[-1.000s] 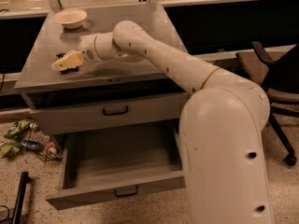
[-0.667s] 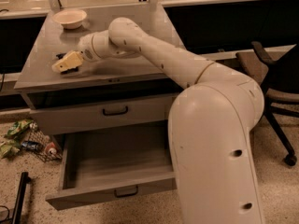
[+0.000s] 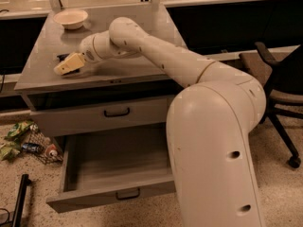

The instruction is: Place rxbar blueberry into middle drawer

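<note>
My gripper (image 3: 67, 64) is low over the left part of the grey cabinet top (image 3: 132, 60), pointing left. A small dark strip, the rxbar blueberry (image 3: 62, 57), shows on the top just behind the gripper, mostly hidden by it. I cannot tell whether it is held. The middle drawer (image 3: 102, 200) is pulled out below, wide and grey with a small black handle (image 3: 128, 193); nothing shows in the visible part of its inside. The drawer tier above it (image 3: 75, 118) is closed.
A beige bowl (image 3: 71, 18) stands at the back left of the cabinet top. My arm and white body (image 3: 213, 141) fill the right foreground. Snack bags and a wire basket (image 3: 28, 143) lie on the floor at left. A black office chair (image 3: 279, 79) stands at right.
My arm's elbow and body have shifted a little to the left. The gripper stays at the same spot on the cabinet top.
</note>
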Motion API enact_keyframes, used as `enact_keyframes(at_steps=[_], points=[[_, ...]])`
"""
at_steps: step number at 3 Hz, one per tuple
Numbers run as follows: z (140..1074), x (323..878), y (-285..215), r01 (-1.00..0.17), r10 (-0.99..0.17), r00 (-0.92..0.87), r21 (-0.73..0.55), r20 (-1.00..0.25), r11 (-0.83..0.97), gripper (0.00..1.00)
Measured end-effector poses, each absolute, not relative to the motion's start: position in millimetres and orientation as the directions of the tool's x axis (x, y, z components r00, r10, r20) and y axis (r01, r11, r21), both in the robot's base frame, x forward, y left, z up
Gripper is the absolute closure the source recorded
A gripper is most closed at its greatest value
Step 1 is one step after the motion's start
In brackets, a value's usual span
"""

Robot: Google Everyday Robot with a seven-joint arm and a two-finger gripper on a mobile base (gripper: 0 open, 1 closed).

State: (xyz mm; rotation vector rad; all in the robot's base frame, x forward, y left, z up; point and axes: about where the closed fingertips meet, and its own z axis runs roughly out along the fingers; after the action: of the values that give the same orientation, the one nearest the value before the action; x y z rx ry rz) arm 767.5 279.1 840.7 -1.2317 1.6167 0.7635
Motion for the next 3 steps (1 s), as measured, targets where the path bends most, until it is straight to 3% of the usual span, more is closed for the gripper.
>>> enact_keyframes(at_steps=[2, 3], points=[[826, 762, 284, -0.957, -0.375, -0.068, -0.046, -0.925, 0.287, 0.18], [822, 761, 284, -0.955, -0.370, -0.071, -0.043, -0.926, 0.292, 0.21]])
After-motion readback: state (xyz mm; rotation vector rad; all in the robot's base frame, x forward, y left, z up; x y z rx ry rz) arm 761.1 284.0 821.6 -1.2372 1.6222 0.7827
